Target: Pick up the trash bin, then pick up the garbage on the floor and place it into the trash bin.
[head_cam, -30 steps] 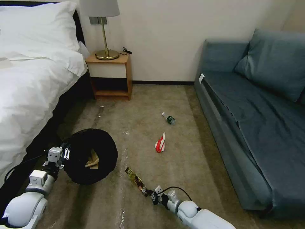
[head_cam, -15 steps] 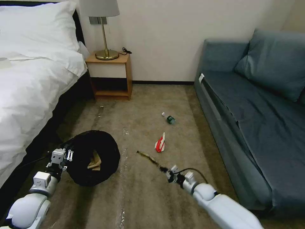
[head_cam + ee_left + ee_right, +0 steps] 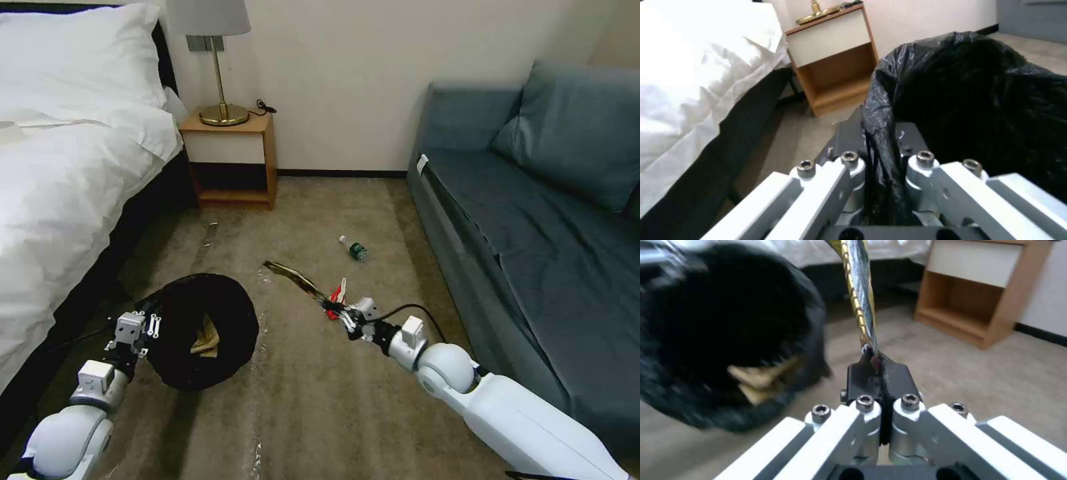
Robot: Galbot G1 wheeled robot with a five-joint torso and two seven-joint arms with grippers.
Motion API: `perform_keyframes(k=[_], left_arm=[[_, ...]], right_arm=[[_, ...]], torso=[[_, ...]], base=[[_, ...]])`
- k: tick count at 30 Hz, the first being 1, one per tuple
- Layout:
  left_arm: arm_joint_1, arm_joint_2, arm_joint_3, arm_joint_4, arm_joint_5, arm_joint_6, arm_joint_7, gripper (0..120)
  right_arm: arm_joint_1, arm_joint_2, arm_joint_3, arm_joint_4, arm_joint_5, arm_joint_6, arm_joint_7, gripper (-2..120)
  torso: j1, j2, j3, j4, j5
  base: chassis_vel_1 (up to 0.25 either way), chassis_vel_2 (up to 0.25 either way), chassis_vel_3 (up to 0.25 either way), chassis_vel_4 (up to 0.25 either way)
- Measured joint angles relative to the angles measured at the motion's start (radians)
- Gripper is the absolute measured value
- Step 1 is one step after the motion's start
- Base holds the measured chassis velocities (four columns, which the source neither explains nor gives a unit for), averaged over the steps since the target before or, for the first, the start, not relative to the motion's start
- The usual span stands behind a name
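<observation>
Just right of the trash bin (image 3: 203,330), whose bag-draped rim the left gripper (image 3: 139,325) clamps, the right gripper (image 3: 341,313) pinches one end of the yellow snack wrapper (image 3: 293,279), likely light, floppy and slippery, best gripped at an edge.

The left arm is extended low and forward on the robot's left side, its wrist level, and the left gripper (image 3: 148,323) is closed on the black-lined rim of the trash bin (image 3: 227,313). The right arm is stretched forward and slightly inward at mid height, the right gripper (image 3: 340,313) being clamped on one end of the yellow snack wrapper (image 3: 293,279), held in the air
</observation>
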Motion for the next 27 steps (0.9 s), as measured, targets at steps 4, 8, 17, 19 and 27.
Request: perform_keyframes(k=[4, 8, 17, 19, 27], left_arm=[[0.002, -0.012, 0.013, -0.005, 0.009, -0.003, -0.001, 7], [0.002, -0.024, 0.027, -0.011, 0.019, -0.004, -0.004, 7], [0.002, -0.041, 0.046, -0.022, 0.032, -0.004, -0.012, 7], [0.001, -0.044, 0.048, -0.023, 0.032, -0.004, -0.012, 7], [0.002, -0.06, 0.061, -0.023, 0.037, -0.006, -0.013, 7]], right_arm=[[0.011, 0.029, -0.033, 0.025, 0.007, -0.026, 0.025, 0], [0.015, 0.054, -0.072, 0.039, 0.016, -0.046, 0.05, 0], [0.006, 0.131, -0.178, -0.008, 0.001, -0.043, 0.114, 0], [0.011, 0.152, -0.187, -0.023, 0.001, -0.041, 0.122, 0], [0.026, 0.244, -0.233, -0.076, -0.016, -0.036, 0.178, 0]], torso=[[0.0, 0.0, 0.0, 0.0, 0.0], [0.0, 0.0, 0.0, 0.0, 0.0], [0.0, 0.0, 0.0, -0.0002, -0.0001], [0.0, 0.0, 0.0, -0.0002, 0.0003], [0.0, 0.0, 0.0, -0.0002, -0.0001]], base=[[0.0, 0.0, 0.0, 0.0], [0.0, 0.0, 0.0, 0.0], [0.0, 0.0, 0.0, 0.0], [0.0, 0.0, 0.0, 0.0], [0.0, 0.0, 0.0, 0.0]])
